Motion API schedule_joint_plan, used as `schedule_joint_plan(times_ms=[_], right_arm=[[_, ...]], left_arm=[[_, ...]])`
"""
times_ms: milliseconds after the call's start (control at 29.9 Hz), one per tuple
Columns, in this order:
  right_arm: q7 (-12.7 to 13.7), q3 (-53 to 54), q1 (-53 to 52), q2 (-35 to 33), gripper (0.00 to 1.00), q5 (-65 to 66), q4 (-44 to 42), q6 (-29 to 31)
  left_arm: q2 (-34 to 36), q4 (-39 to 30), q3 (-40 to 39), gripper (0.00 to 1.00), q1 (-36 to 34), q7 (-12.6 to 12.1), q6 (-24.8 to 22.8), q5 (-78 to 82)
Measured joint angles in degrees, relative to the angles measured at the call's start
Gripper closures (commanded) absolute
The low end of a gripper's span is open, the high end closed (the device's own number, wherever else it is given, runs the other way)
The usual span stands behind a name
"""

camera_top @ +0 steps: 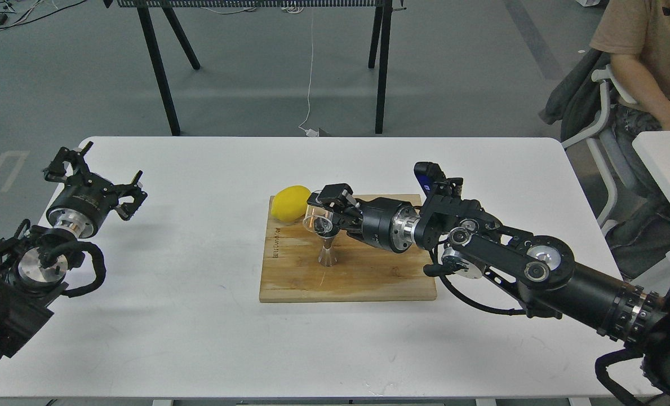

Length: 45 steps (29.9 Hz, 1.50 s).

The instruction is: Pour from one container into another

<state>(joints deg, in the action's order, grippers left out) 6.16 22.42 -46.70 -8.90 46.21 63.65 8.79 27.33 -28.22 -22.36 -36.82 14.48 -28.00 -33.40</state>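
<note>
Right hand (324,210) clamped on glass cup (316,219), tipped over the jigger (327,250).

Cup is held on its side directly above the jigger's top cone, mouth toward me and down; looks mid-pour. Jigger stands upright on the wooden board (368,282), lemon (288,202) just behind the cup. Left hand (95,175) fingers apart, empty, well off to the left over the table (199,316). Right arm does it all.
</note>
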Motion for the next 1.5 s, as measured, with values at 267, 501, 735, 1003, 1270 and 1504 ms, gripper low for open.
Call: schedule_joint_plan(times_ms=[267, 501, 735, 1003, 1270, 1504], right_arm=[[0.0, -0.3, -0.4, 0.0, 0.62, 0.0, 0.0, 0.0], [0.0, -0.4, -0.5, 0.0, 0.62, 0.5, 0.0, 0.0], [0.0, -0.4, -0.5, 0.0, 0.62, 0.8, 0.0, 0.0], [0.3, 3.6, 0.4, -1.2, 0.62, -1.8, 0.3, -0.1], [0.3, 11.1, 4.6, -1.3, 0.62, -8.7, 1.7, 0.0], [-1.3, 27.5, 13.8, -0.9, 0.63, -21.0, 5.0, 0.2]], left_arm=[[0.0, 0.0, 0.0, 0.0, 0.0, 0.0, 0.0, 0.0], [0.0, 0.0, 0.0, 0.0, 0.1, 0.0, 0.0, 0.0], [0.0, 0.0, 0.0, 0.0, 0.1, 0.0, 0.0, 0.0], [0.0, 0.0, -0.1, 0.0, 0.5, 0.0, 0.0, 0.0], [0.0, 0.0, -0.1, 0.0, 0.5, 0.0, 0.0, 0.0], [0.0, 0.0, -0.1, 0.0, 0.5, 0.0, 0.0, 0.0]])
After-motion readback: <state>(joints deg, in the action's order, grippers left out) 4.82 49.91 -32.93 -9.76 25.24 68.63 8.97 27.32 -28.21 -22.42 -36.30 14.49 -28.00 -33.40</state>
